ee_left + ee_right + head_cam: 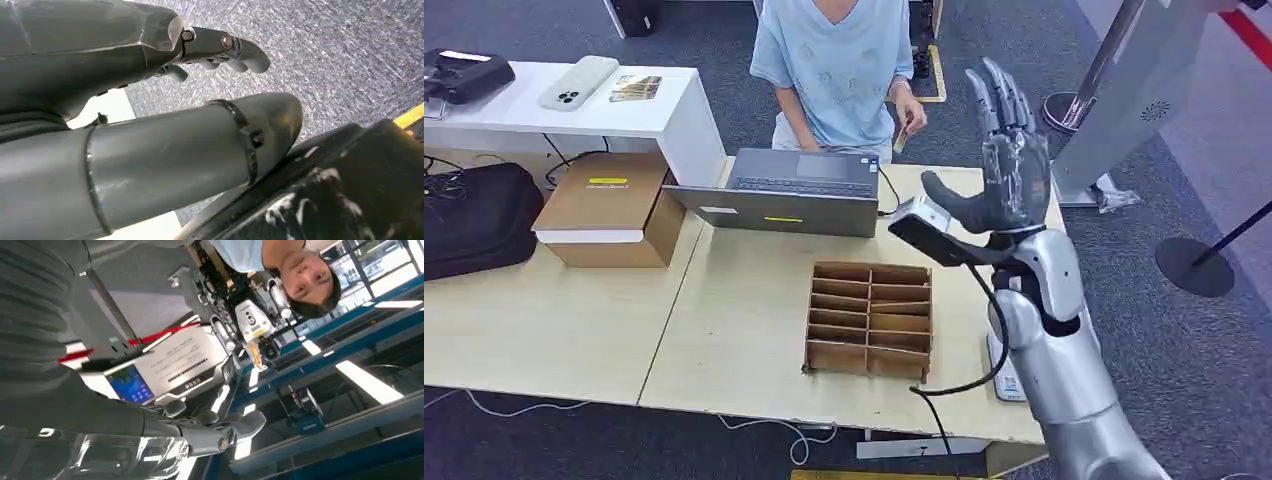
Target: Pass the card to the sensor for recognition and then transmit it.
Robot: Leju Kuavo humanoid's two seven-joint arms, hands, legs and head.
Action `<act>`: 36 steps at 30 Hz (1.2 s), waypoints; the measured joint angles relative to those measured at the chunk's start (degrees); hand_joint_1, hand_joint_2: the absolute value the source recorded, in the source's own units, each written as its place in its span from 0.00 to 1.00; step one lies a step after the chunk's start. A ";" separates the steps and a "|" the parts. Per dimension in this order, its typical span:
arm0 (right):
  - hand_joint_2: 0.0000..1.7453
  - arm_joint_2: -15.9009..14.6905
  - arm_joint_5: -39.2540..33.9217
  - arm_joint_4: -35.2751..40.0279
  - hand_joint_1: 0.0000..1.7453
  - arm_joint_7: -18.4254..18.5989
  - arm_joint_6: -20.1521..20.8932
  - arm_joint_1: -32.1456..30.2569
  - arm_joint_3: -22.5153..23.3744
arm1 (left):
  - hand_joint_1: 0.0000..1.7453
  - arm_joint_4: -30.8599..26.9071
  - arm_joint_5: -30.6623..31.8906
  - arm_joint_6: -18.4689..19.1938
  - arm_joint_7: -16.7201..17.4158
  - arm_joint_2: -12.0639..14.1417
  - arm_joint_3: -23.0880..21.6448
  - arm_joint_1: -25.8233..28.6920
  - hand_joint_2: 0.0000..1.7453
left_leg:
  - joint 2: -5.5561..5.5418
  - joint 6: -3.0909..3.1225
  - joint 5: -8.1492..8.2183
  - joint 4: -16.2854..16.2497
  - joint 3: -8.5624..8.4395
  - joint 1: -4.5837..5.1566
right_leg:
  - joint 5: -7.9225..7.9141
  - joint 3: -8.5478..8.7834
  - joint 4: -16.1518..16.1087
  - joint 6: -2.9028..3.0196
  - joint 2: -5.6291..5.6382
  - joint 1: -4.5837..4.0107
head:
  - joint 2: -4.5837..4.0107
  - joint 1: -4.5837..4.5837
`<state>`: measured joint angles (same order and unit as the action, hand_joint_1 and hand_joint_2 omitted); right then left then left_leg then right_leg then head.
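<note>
One right robot hand is raised above the far right of the surface, fingers spread upward, thumb out, holding nothing. Beyond it a person's hand pinches the card upright. A laptop and slotted wooden box sit nearby. The left robot hand hangs over carpet, fingers extended, empty.
</note>
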<state>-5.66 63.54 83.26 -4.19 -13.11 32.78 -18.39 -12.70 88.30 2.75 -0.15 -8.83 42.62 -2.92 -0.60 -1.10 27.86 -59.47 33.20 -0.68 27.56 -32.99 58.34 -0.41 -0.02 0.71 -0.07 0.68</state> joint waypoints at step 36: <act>1.00 14.07 9.05 -60.01 0.00 14.16 12.00 39.23 -3.80 | 0.00 0.00 -0.02 1.94 0.11 0.68 -3.81 -1.07 0.00 | -0.04 -0.07 -0.09 -0.05 0.07 0.00 | -0.06 -0.16 0.08 0.00 -0.03 0.00 | 0.00 0.02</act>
<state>8.41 72.59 23.26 9.97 -1.12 72.01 -22.18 -12.70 88.28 4.70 -0.04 -8.15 38.82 -4.00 -0.64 -1.17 27.76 -59.52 33.27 -0.68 27.50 -33.15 58.42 -0.41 -0.04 0.71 -0.07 0.70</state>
